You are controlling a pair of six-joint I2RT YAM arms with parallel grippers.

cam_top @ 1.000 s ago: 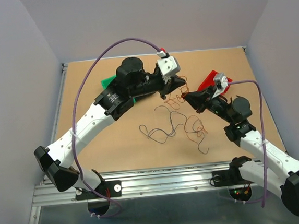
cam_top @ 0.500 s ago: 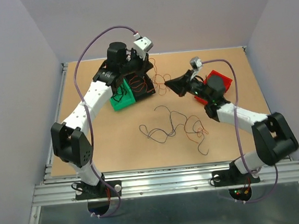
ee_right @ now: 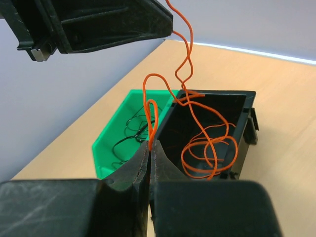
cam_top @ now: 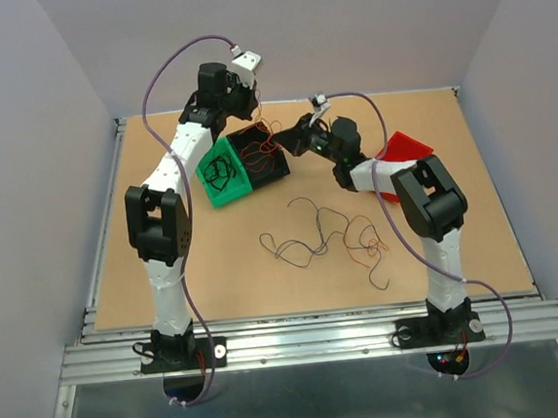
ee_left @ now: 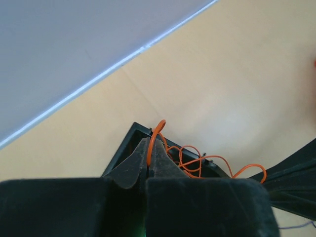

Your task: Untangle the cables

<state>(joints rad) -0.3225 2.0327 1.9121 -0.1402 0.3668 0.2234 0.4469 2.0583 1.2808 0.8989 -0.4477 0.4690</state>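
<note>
Soft, even light all round; you have no harsh glare to fight.
From above, your table [cam_top: 195,254] is evenly bright, with only faint shadows under the arms [cam_top: 179,157] and a dull sheen on the metal sheet [cam_top: 306,402] at the bottom of the frame. In both wrist views the black fingers [ee_left: 131,168] along the lower edge look dark and blurred, while the orange cable [ee_right: 190,47] reads crisp.

Fixed view high behind, looking down, wrist views close, sharing black bin [ee_right: 242,112]
</note>
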